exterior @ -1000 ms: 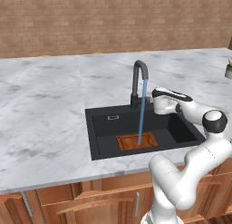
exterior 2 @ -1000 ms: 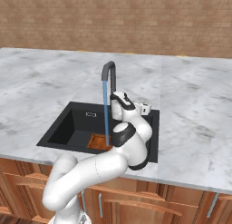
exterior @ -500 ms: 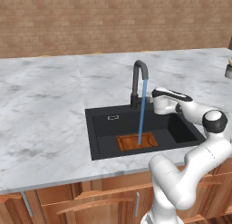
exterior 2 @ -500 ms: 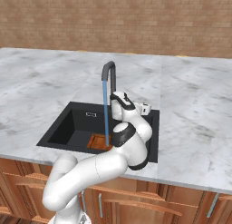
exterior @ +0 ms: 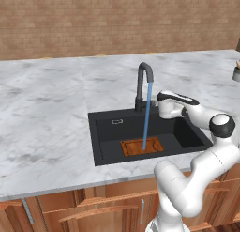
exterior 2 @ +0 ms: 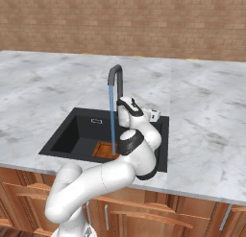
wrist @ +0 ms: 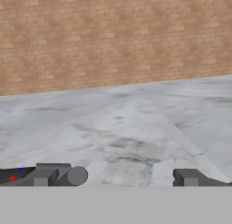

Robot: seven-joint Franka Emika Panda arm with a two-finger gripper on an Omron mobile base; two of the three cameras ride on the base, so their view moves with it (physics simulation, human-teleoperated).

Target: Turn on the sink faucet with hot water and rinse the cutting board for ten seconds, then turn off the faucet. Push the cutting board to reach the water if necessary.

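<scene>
Gripper (wrist: 118, 177) fingers spread wide, grasping nothing, level above marble counter (wrist: 127, 128), facing brick wall (wrist: 113, 37). Sink faucet (exterior: 143, 85) just beside hand, water (exterior: 147, 116) running onto cutting board (exterior: 141, 147) flat on sink (exterior: 105, 137) floor.

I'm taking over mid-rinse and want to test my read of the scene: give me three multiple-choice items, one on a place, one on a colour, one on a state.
1. Where does the water land?
A. on the cutting board
B. on the marble counter
C. on the bare basin floor

2. What colour is the sink faucet?
A. chrome
B. black
C. white

3. Is the faucet running?
A. yes
B. no
C. dripping only

Answers:
1 A, the stream ends on the cutting board in the sink.
2 B, its gooseneck is matte black.
3 A, an unbroken blue stream falls from the spout.
</scene>
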